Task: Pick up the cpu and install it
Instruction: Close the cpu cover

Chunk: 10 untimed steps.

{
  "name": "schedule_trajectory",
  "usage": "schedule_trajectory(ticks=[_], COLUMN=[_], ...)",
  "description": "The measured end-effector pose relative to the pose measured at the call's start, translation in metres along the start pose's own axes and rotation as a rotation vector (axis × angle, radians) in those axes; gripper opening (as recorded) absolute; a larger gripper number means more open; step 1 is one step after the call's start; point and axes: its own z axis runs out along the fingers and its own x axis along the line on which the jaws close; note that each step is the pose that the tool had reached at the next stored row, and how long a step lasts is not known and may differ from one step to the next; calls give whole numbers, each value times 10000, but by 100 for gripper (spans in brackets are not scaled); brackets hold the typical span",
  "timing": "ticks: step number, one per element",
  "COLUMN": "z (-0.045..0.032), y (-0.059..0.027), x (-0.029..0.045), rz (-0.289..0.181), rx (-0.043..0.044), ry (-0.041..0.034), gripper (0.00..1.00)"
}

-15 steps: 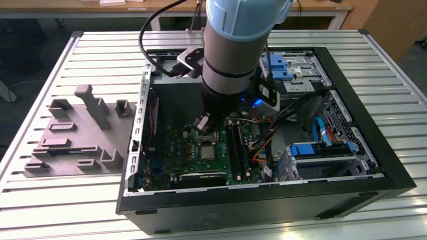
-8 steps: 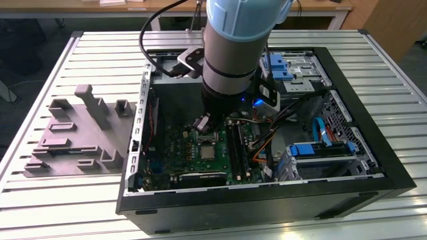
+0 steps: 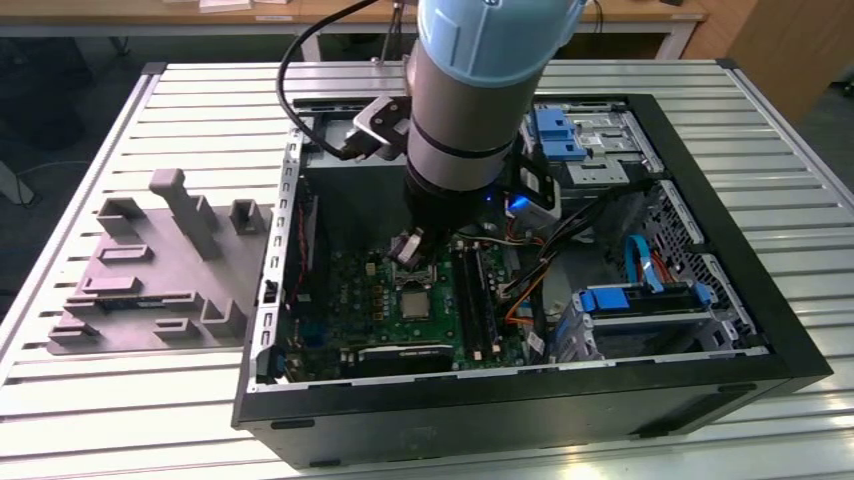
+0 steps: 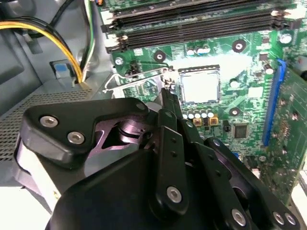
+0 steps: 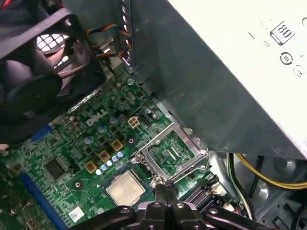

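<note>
The cpu (image 3: 414, 304) lies flat in the motherboard's socket, its silvery top facing up; it also appears in both wrist views (image 4: 200, 87) (image 5: 125, 187). The socket's metal frame (image 5: 170, 151) stands swung open beside it (image 4: 138, 76). My gripper (image 3: 407, 249) hangs inside the computer case, just above the board and beside the socket. Its thin fingers (image 5: 165, 190) are pressed together with nothing between them, their tips (image 4: 166, 96) close to the edge of the open frame, next to the cpu.
The open black case (image 3: 747, 330) lies on a slatted table. A grey power supply box (image 5: 225, 81), a black fan (image 5: 38, 72), memory slots (image 4: 192, 26), yellow cables (image 4: 57, 38) and blue drive brackets (image 3: 627, 300) crowd the board. A grey fixture (image 3: 160, 270) sits at the exterior view's left.
</note>
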Motion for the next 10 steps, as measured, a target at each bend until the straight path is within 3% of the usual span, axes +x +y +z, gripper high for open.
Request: schedule_trajectory(ticks=[2, 3, 6, 10], z=[1, 4, 26, 50], y=[-20, -31, -68, -75], x=[-17, -26, -52, -52], rz=[-37, -61, -210, -790], rx=[-171, -226, -253, -311], ry=[-191, -250, -238, -139], gripper=[11, 11, 11, 11])
